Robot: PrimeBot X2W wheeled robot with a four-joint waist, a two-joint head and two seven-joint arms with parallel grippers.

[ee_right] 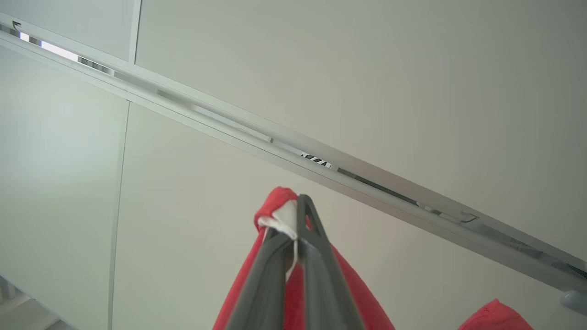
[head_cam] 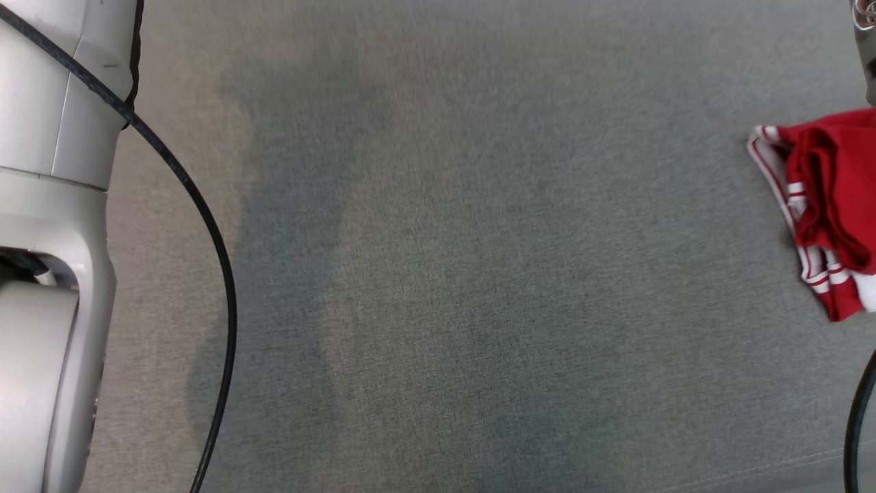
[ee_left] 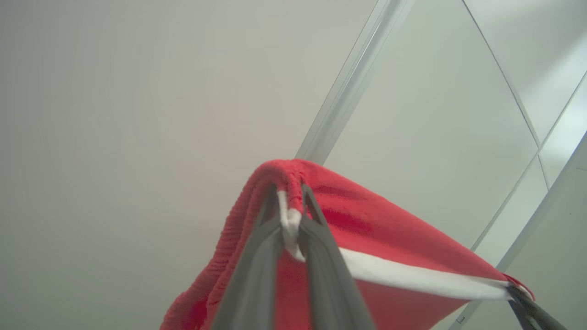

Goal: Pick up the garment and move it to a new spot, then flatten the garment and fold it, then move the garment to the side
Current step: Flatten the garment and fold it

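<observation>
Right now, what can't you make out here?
Head view: the red-and-white garment is cut off by the right edge; its shape, and whether it rests on the grey fabric surface, cannot be told.
Left wrist view: the left gripper hides the hem it pinches; the bottom edge cuts off the garment below.
Right wrist view: the right gripper hides its pinch likewise; more red cloth at lower right is cut off.

No legible text, label, brand, number or sign is present. A small black-and-white striped mark [ee_right: 316, 160] sits in the slot of the metal rail [ee_right: 229, 123] in the right wrist view; it is too small to read.
</observation>
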